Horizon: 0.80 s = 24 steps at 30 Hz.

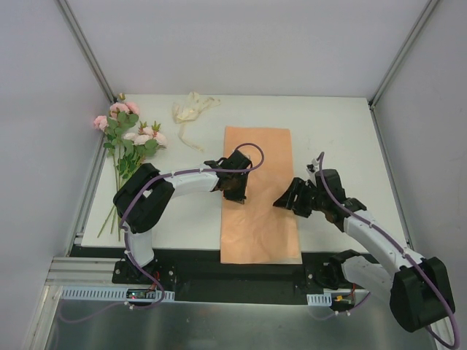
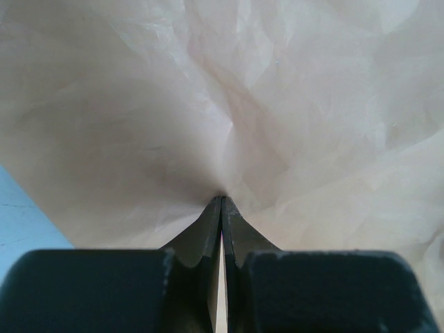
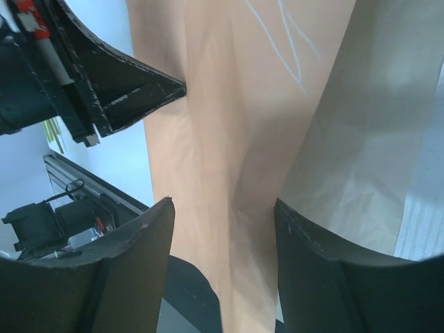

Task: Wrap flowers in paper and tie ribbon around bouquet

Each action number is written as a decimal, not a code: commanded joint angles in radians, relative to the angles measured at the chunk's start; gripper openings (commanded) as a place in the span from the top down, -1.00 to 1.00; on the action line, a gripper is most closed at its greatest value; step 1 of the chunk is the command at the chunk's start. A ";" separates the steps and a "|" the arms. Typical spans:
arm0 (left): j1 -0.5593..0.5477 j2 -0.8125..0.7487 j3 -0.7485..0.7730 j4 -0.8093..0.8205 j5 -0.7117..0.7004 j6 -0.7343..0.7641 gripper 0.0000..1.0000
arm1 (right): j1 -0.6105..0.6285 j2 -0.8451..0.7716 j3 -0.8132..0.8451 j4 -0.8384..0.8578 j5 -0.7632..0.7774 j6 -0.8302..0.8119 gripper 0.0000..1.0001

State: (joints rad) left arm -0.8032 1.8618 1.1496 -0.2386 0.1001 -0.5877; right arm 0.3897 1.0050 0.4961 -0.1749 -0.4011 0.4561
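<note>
Left gripper (image 2: pixel 222 201): its fingers were nearest the wrist lens, clenched tip to tip. Creases in the paper (image 1: pixel 259 226) ran into the tips, so it appeared to be nipping a small pucker of the sheet near the left edge, about mid-length.
Right gripper (image 3: pixel 222 208): released, with its jaws apart astride the sheet's right edge. Peach paper lay between them, and a strip of the duller tan face showed beside the right finger. Nothing was grasped.
Paper position: it lay flat on the table (image 1: pixel 336 138) between the two arms, with its near end reaching the black base rail.
Paper axis: the long axis ran from near to far and the long sides faced the arms.
Flowers (image 1: pixel 128 135): they lay well apart from the sheet at the table's left edge, blooms toward the far side and stems pointing near. Their axis was roughly parallel to the paper's.
Ribbon (image 1: pixel 191 111): it was bunched at the far side, between the blooms and the sheet's far left corner.
Step in hand: this was likely securing the sheet from both sides so it could be shifted or folded. The flowers were not yet on it.
Doing it well: the right jaws should close on the edge only. Both arms should then move together, because uneven pull could tear or crumple such thin paper.
</note>
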 commanded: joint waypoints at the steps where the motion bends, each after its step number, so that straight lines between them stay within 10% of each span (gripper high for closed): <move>1: 0.002 0.062 0.002 -0.021 0.013 0.020 1.00 | -0.032 -0.074 0.005 0.068 -0.013 0.030 -0.17; 11: 0.002 0.149 0.130 -0.013 0.093 -0.003 1.00 | -0.071 -0.043 0.079 0.049 -0.076 0.032 0.41; 24: 0.009 0.240 0.463 -0.004 0.230 -0.020 0.81 | -0.078 0.023 0.481 -0.461 0.303 -0.388 0.98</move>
State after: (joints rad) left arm -0.8036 2.1571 1.5536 -0.2287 0.3042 -0.6136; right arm 0.3157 0.9867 0.8497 -0.4736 -0.2352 0.2466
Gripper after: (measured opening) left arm 0.015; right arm 0.050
